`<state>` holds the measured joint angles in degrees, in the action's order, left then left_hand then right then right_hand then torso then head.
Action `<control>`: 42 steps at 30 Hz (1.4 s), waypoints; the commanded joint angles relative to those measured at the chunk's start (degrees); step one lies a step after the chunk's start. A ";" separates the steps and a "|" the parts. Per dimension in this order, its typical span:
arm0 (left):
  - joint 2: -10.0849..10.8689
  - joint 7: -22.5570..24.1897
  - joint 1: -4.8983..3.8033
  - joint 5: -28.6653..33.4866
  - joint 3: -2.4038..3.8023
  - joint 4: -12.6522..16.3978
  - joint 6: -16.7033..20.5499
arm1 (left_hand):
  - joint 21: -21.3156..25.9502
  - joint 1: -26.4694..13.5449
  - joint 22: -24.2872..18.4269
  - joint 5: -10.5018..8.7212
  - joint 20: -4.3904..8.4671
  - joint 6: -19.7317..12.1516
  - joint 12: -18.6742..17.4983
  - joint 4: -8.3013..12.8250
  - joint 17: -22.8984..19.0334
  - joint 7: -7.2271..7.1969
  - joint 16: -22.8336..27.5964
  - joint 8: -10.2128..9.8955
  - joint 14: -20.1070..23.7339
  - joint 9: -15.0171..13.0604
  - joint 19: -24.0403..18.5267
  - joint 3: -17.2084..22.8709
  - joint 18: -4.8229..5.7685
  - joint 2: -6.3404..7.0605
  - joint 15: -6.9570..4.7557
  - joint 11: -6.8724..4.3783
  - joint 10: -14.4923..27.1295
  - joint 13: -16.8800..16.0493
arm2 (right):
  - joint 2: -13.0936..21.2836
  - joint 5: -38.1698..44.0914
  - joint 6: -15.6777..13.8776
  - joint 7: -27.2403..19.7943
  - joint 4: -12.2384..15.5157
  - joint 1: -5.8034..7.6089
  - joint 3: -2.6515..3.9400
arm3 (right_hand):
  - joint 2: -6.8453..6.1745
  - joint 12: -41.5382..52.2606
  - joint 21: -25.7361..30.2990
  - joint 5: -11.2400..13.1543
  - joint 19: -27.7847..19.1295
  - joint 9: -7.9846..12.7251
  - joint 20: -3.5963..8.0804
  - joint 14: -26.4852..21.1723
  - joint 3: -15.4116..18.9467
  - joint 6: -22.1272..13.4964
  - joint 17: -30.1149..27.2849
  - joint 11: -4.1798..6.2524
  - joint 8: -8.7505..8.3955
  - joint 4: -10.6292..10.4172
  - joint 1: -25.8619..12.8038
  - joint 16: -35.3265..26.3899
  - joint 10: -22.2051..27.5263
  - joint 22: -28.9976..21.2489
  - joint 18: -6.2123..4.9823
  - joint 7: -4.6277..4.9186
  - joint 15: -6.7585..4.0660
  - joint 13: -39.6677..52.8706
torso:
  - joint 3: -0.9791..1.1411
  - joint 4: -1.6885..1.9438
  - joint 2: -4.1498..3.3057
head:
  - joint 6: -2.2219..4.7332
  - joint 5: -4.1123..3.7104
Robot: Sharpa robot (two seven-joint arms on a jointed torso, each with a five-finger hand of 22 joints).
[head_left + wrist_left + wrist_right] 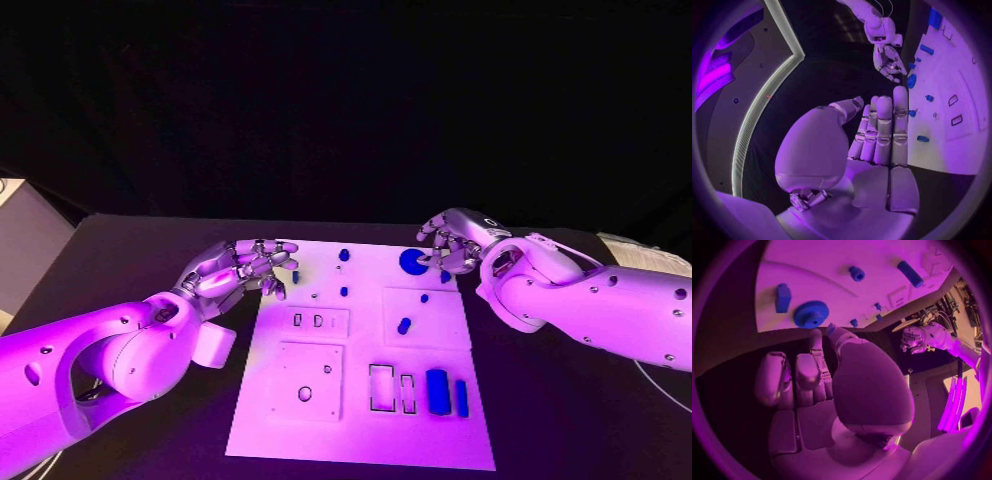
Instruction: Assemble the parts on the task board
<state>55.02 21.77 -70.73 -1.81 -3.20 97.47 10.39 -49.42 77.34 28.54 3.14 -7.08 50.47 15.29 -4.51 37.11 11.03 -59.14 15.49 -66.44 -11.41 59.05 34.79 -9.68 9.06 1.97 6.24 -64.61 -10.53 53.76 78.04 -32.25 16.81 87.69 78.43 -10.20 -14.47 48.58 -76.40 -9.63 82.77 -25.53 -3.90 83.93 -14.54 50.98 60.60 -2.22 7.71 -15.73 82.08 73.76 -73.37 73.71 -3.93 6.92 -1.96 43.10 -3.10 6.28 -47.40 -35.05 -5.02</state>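
Right robot hand [450,245] beside blue gear [414,262], fingers curled.

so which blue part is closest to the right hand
The round blue gear at the board's far edge, right beside the right hand; it is the only large disc, the others small pegs and bars.

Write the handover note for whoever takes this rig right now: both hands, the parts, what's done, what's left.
Left hand: open, holds nothing, at the task board's far left corner.
Right hand: holds nothing visible, fingers by the blue gear at the far right; contact unclear.
Parts: two blue blocks near the rectangular slots, small blue pieces across the board.
Done: cannot tell.
Left: the slots look empty; assembly remains.
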 commanded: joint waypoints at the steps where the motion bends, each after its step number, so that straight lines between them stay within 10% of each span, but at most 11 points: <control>1: -0.17 0.37 -0.08 0.20 0.04 0.05 -1.05 | -0.35 -0.11 0.10 -0.06 -0.17 -0.32 0.30 0.18 0.15 -0.13 -0.45 -0.33 0.32 -0.09 -0.48 0.39 -0.78 0.08 -0.01 0.04 0.40 -0.11 | 0.98 -4.89 3.28 0.63 0.45 0.05 0.01 | 1.82 17.36 -2.55 -1.23 1.01 -0.49 -0.43 1.82 3.86 -0.99 6.59 -0.50 -0.28 -0.58 1.04 4.25 -2.29 3.38 0.84 0.68 0.45 18.82 | 0.07 0.10 -0.10 | -0.14 -0.43; 18: -0.41 0.47 -0.06 0.21 0.04 -0.23 -1.26 | -0.35 -0.11 0.10 -0.06 -0.17 -0.32 0.30 0.18 0.15 -0.13 -0.45 -0.33 0.32 -0.09 -0.48 0.39 -0.78 0.08 -0.01 0.04 0.40 -0.11 | -0.04 -7.28 4.84 0.40 -1.80 -0.12 0.00 | 4.09 35.15 -9.91 -1.09 4.95 -1.44 -1.25 4.64 9.19 -2.29 22.50 -1.22 -0.36 -0.91 0.58 13.13 -11.32 12.11 2.80 1.32 1.15 39.74 | 0.03 0.31 -0.17 | -0.61 -0.75; 42: -0.31 0.21 -0.06 0.20 0.04 -0.28 -1.21 | -0.54 -0.06 0.22 -0.06 -0.18 -0.36 0.31 0.26 0.12 -0.08 -0.51 -0.35 0.36 -0.11 -0.57 0.44 -0.79 0.08 -0.01 0.06 0.45 -0.16 | -4.49 -5.37 6.16 2.58 -4.48 -1.34 -0.02 | 5.77 36.82 -12.36 -1.64 6.43 -1.82 -1.42 5.08 7.93 -0.49 24.84 -1.35 0.33 -0.65 0.72 14.30 -12.65 14.90 3.53 1.46 1.31 41.81 | 0.01 0.19 -0.23 | -1.03 -0.59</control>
<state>54.77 21.73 -70.73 -1.80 -3.21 97.08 10.17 -49.82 77.34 28.71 3.14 -7.28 50.47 15.29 -4.35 37.20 11.02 -59.42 15.49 -66.44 -11.44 58.86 34.95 -9.68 9.06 1.97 6.26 -64.60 -10.64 49.31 70.99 -27.37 18.05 83.34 77.36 -10.06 -9.11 85.08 -88.47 -11.10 84.02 -27.43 -4.93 83.92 -6.35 50.10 74.96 -3.40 7.74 -16.36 82.71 87.81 -83.77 74.92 -1.24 8.25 -1.12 74.93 -3.15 6.53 -47.58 -36.11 -5.63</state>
